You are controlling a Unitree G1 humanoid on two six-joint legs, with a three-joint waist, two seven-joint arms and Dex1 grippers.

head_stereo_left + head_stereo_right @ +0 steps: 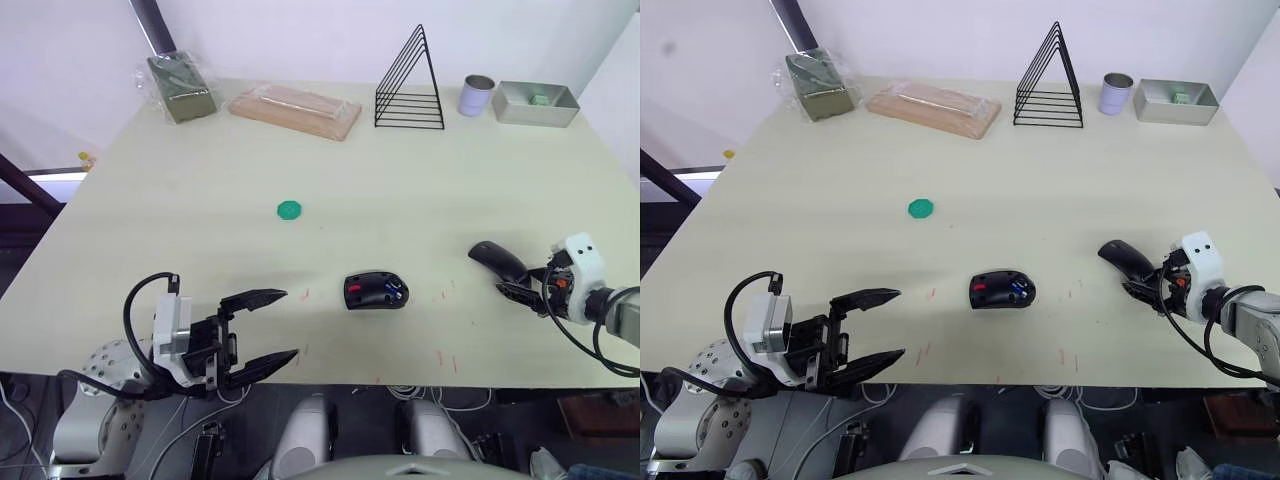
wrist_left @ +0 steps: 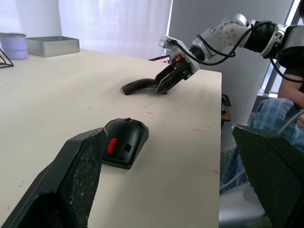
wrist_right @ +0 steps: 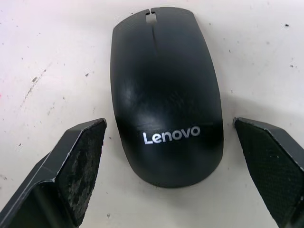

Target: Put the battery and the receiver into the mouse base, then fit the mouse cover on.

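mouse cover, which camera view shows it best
The right wrist view: the mouse cover lies flat on the table, seen whole from above with its white lettering, between the open right gripper fingers. The eye views show it small beside that gripper; the left wrist view shows it side-on, far behind the mouse base.

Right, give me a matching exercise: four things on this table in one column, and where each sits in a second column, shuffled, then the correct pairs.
Things:
1. mouse cover
2. mouse base
3. green disc
4. wire rack

Places:
A. far edge of the table, beside the can
B. between the open fingers of the right gripper
C. near the front edge, between the two grippers
D. alone in the open middle of the table

Pairs: 1-B, 2-C, 3-D, 4-A
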